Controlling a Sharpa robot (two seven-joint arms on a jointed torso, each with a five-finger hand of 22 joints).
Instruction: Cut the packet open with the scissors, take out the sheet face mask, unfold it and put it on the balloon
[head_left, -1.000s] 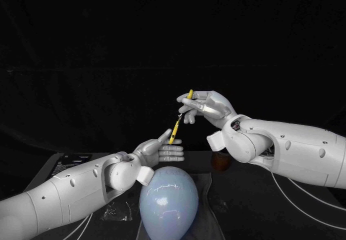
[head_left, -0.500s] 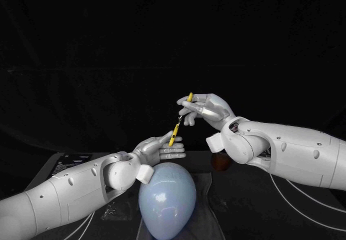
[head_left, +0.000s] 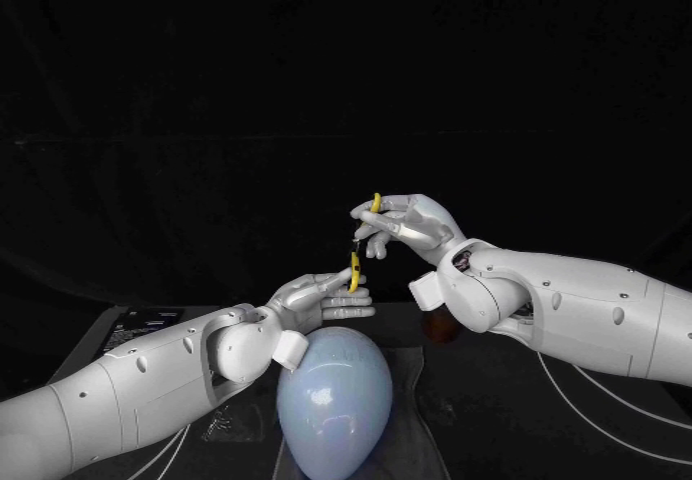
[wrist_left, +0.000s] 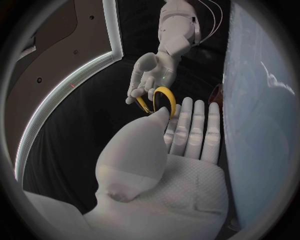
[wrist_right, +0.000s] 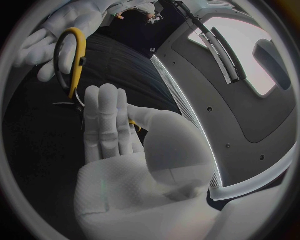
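Above the balloon (head_left: 336, 400), the scissors (head_left: 355, 268) hang near-upright between both hands. The right hand (head_left: 410, 224) pinches the upper yellow loop and the left hand (head_left: 320, 298) pinches the lower one. Likely purpose: to seat a proper cutting grip before the packet is cut.

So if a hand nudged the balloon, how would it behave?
The balloon looks inflated and egg-shaped, so it is probably very light for its size and apt to roll at a slight touch. Its glossy skin carries bright highlights, so a grip may well slip on it.
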